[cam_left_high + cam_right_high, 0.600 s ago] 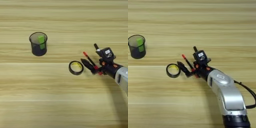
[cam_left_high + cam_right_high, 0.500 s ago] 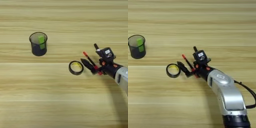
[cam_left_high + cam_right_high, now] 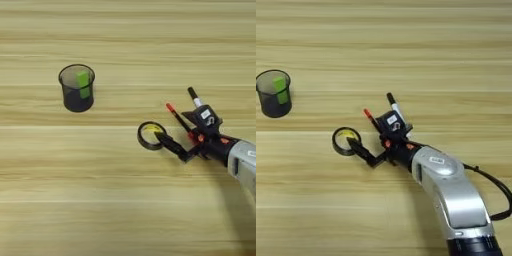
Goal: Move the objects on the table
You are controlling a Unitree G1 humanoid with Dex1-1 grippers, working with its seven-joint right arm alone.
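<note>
A black tape ring with a yellow core (image 3: 149, 135) lies flat on the table (image 3: 125, 210) near its middle. My right gripper (image 3: 167, 134) reaches in from the right and looks open. Its lower black finger (image 3: 172, 146) reaches over the ring's right rim. A thin black-and-red pen (image 3: 177, 119) lies just above that finger, its red tip pointing up-left. The white black-capped marker (image 3: 195, 99) lies beside the gripper's body. At the left stands the dark mesh cup (image 3: 76, 90) with the green stick (image 3: 83, 83) inside.
My silver forearm (image 3: 451, 195) runs from the bottom right up to the gripper, with a black cable (image 3: 496, 195) looping at its right side. Bare wood stretches across the top and the lower left.
The gripper's fingers have dropped a little down and left, so the lower tip now is above the ring's opening. Ring, pen, marker and cup have stayed put.
</note>
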